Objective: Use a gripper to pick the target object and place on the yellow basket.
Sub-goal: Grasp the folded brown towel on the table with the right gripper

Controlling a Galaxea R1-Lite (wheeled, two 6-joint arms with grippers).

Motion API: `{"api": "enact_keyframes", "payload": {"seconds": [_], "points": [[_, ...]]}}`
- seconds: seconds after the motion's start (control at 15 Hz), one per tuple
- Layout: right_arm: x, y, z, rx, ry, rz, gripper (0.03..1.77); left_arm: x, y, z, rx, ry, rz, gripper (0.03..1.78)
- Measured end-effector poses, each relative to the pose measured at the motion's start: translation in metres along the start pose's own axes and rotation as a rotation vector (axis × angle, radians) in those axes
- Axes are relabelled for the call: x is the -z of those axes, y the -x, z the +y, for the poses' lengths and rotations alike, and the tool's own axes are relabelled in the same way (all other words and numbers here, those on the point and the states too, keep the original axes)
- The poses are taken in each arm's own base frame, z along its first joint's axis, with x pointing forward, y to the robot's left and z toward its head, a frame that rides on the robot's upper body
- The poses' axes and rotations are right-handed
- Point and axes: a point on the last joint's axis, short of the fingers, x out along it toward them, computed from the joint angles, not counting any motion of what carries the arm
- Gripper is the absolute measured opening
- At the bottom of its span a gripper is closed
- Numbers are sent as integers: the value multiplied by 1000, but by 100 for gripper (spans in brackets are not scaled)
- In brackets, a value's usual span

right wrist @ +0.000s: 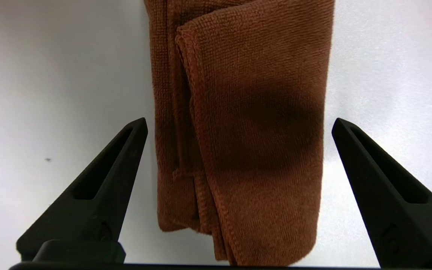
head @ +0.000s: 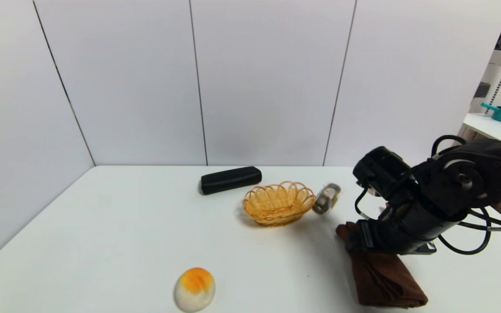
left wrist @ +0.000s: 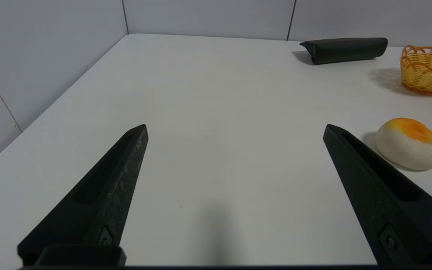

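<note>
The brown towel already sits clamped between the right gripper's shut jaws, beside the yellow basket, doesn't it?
Not quite: the right gripper is open, its jaws standing either side of the brown towel, not clamped on it, as the right wrist view shows. The towel does lie beside the yellow basket.

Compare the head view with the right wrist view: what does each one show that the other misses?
Only the head view shows the yellow basket, black case, small jar, orange-and-white toy and the right arm. Only the right wrist view shows the right tool open, its fingers astride the brown towel, plus the towel's folds and hems. Both show the towel lying flat on the white table.
</note>
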Motion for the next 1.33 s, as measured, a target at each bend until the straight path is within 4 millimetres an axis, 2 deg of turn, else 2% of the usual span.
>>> {"api": "enact_keyframes", "payload": {"seconds": [0.73,1.33], "points": [[-11,-33,5,26,-9,53,170,0,0,0,0,0,0,169],[-10,-40,6,32,-22,75,170,0,0,0,0,0,0,169]]}}
